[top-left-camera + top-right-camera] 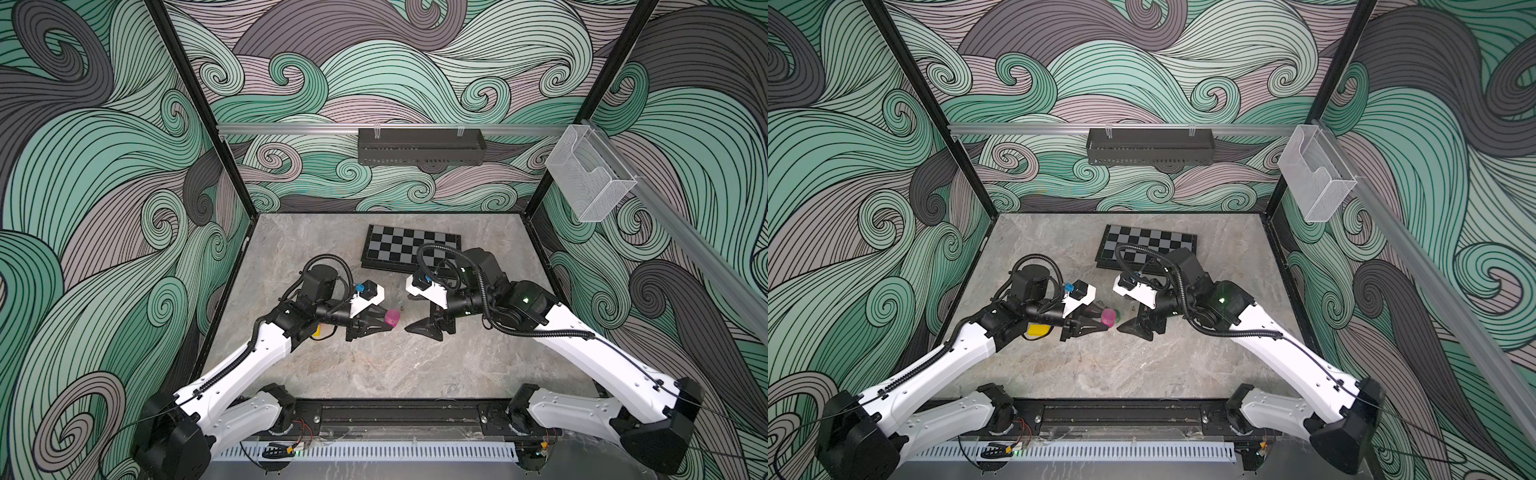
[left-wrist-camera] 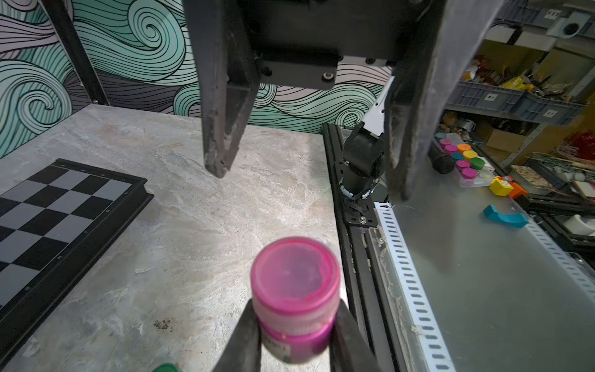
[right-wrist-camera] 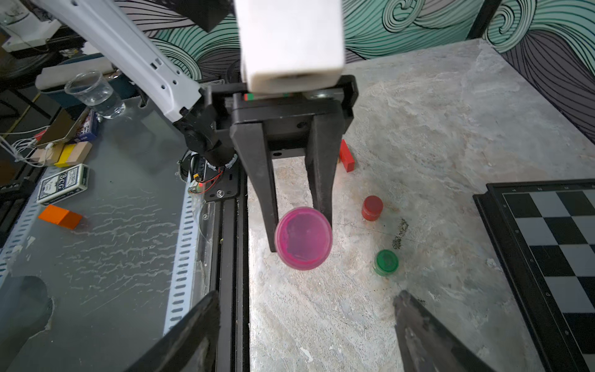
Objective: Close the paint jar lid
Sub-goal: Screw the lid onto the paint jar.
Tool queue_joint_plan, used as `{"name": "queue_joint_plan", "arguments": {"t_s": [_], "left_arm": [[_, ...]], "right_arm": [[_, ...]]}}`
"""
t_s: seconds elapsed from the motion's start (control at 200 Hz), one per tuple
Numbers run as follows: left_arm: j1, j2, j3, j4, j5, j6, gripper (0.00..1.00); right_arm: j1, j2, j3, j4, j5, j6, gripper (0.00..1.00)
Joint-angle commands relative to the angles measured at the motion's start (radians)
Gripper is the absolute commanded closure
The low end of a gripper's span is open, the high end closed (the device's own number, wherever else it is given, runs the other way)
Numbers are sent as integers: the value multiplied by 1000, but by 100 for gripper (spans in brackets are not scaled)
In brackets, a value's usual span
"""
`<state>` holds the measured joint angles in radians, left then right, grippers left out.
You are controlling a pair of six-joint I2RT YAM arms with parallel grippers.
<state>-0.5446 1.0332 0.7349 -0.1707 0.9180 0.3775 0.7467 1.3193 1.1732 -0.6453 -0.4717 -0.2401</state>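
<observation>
Your left pincer [image 3: 301, 232] is clamped on the pink paint jar [image 1: 391, 318], which sits just below the middle of both top views [image 1: 1108, 318]. In the left wrist view the two dark fingers [image 2: 244, 335] press on either side of the jar's body at the bottom centre of the frame. The jar's pink lid [image 2: 294, 273] sits on its mouth above them. You cannot tell from these views whether the lid is fully tightened.

The jar is held with its lid end turned toward your right pincer [image 2: 310, 185]. In the right wrist view you look almost straight onto the round face of the lid [image 3: 302, 238], near the centre of the frame.

Your right pincer stands wide apart and holds nothing. It is near the jar but not touching it, and its two fingers frame the lower edge of the right wrist view.

On the grey marbled surface [image 1: 374, 365], a small green jar [image 3: 386, 262] and a small red jar [image 3: 372, 207] stand right of centre in the right wrist view. A red block [image 3: 346, 156] lies above them. A chessboard [image 1: 399, 245] lies near the centre in both top views.
</observation>
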Motion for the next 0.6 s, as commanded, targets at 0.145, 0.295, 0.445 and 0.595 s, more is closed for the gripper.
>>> {"name": "queue_joint_plan", "arguments": {"t_s": [0.145, 0.295, 0.445, 0.595], "left_arm": [[4, -98, -52, 98, -191, 35, 87], [4, -119, -62, 106, -231, 41, 87], [3, -117, -61, 109, -231, 43, 87], [2, -108, -66, 111, -234, 56, 87]], "right_arm": [[-25, 1, 33, 64, 170, 592, 6], [-66, -31, -28, 148, 118, 696, 1], [-133, -79, -134, 292, 32, 709, 1], [-140, -70, -129, 257, 3, 689, 1]]}}
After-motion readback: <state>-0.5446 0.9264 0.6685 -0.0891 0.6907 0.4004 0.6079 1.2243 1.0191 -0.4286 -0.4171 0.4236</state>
